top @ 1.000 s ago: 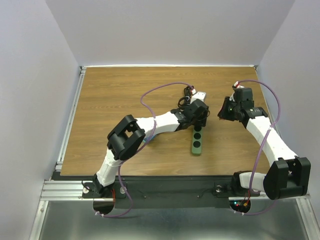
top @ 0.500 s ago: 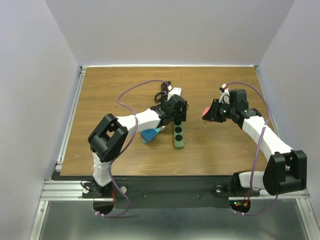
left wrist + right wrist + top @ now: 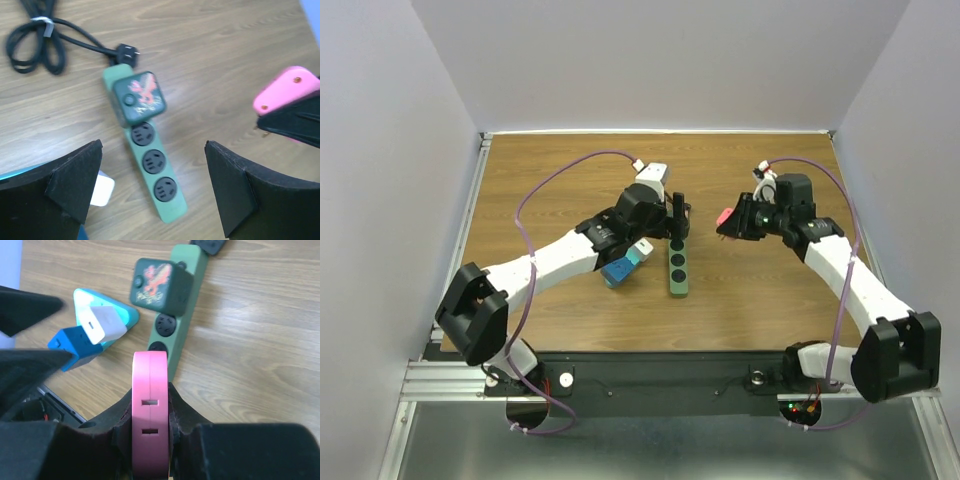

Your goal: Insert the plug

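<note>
the pink plug is off the table, pinched by its two flat sides in the right hand, whose fingers are pressed tight against it. it hangs in the air to the right of the green power strip and apart from it. it looks like a hard, smooth plastic shell: light, stiff, and not fragile, but likely to twist in the grip if pushed off-axis. the broad flat faces are the sensible hold, low enough to leave the prong end free; the prongs themselves are too blurred to make out.

the strip lies flat with three free sockets in a row. a dark green cube adapter sits in its far end, and a black plug lies just past that end. the strip also looks light, so it may slide under the push unless braced.

the left hand hovers over the strip, its fingers spread wide and holding nothing. beside the strip lie a blue and teal block with a white charger on it, and further off a coiled black cord.
</note>
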Controlling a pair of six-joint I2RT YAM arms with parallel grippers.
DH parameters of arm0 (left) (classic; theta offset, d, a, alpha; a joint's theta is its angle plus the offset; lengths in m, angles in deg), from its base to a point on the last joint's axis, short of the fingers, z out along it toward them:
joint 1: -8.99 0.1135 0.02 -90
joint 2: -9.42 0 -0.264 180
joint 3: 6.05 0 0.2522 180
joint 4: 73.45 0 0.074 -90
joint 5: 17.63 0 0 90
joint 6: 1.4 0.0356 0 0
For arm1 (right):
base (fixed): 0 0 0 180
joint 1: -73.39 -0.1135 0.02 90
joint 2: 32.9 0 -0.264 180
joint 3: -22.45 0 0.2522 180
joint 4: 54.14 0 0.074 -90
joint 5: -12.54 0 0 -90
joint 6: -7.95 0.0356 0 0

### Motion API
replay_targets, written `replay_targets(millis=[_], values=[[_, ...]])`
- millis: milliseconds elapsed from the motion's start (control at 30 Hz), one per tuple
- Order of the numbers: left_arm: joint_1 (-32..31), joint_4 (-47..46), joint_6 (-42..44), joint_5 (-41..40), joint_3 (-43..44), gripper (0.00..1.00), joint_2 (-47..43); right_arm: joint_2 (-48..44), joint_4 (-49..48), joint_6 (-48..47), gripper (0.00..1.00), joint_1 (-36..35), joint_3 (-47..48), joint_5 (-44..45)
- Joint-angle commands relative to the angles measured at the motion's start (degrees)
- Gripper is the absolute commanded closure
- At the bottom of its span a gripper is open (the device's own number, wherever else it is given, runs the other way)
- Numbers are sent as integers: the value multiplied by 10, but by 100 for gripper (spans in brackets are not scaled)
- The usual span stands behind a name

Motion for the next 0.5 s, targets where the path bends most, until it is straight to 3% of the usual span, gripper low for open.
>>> replay_targets(millis=[0,133,467], values=[[1,-79,0,138,-68,5,-15,-44,-25,24,100,-47,-12,88],[-2,-133,-20,206,-136,5,-7,-45,-26,36,100,-68,-29,129],[-25,-185,-49,212,-143,4,74,-51,-27,41,100,-84,-52,155]])
